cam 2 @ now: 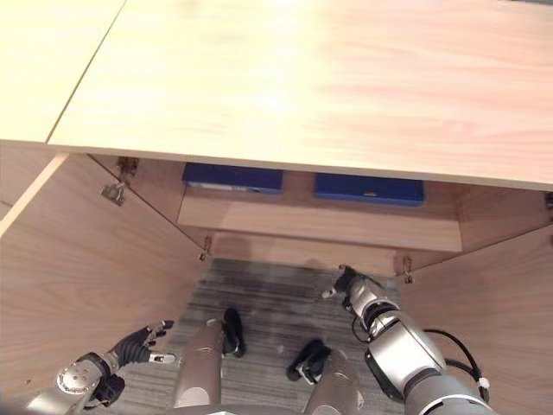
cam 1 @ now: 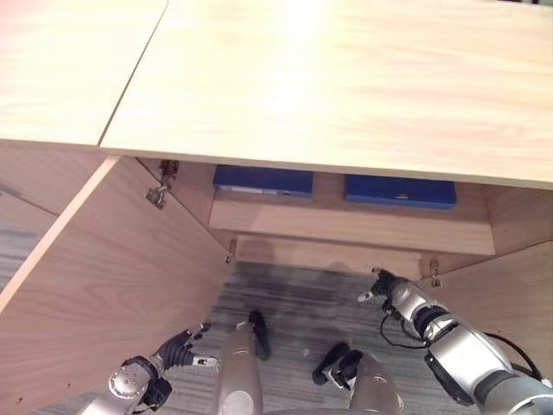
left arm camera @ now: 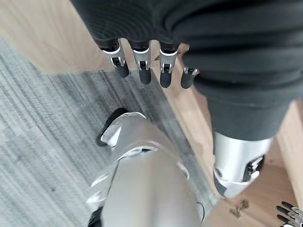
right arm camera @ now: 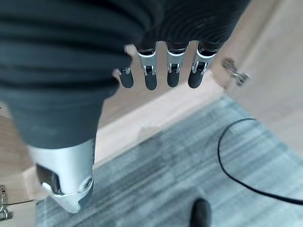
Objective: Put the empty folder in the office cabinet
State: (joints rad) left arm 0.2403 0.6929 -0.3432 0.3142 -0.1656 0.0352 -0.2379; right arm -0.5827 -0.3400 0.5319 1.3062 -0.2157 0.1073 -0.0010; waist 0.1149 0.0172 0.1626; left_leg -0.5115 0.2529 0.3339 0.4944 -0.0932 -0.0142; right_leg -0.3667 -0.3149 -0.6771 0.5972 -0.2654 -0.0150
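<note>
Under the pale wooden top of the office cabinet, two blue folders lie flat side by side on the inner shelf, far back in the open compartment. I cannot tell which one is the task's folder. Both already sit inside the cabinet, so the placing looks done. The left door and the right door stand swung wide, which leaves the shelf reachable from the front. The left hand hangs low, just beside the left door, fingers straight and relaxed, holding nothing. The right hand hovers near the cabinet's bottom edge by the right hinge, fingers loosely extended and empty. Closing the doors seems the likely remaining job.
</note>
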